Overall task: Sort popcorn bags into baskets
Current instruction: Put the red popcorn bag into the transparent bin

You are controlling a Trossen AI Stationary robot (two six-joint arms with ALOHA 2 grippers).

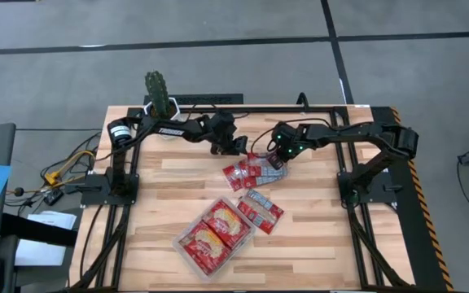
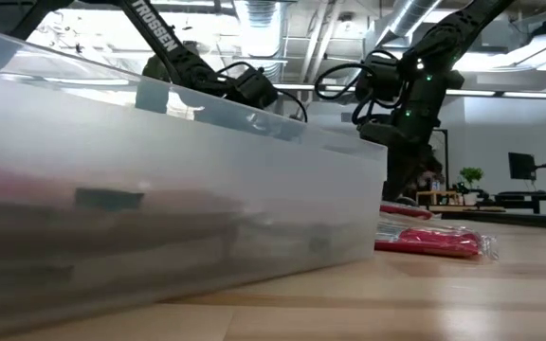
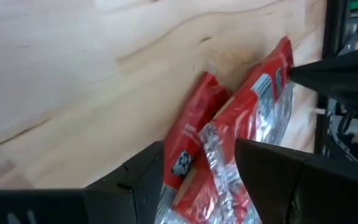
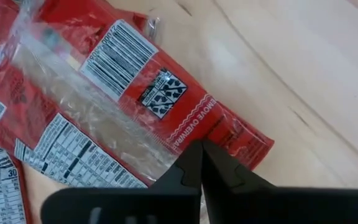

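Since the popcorn bags look light and slippery, the open left hand should pinch an edge; the right hand is closed, empty.

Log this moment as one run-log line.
left gripper: open, over popcorn bags | right gripper: shut, over same pile | tray: holds bags

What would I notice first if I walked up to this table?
Bright red popcorn bags lie heaped mid-table, with both dark arms leaning over them: the left tool open just above the heap, the right tool shut beside a bag. Nearer the front edge, a clear tray already holds more bags, and a green cactus stands at the back.
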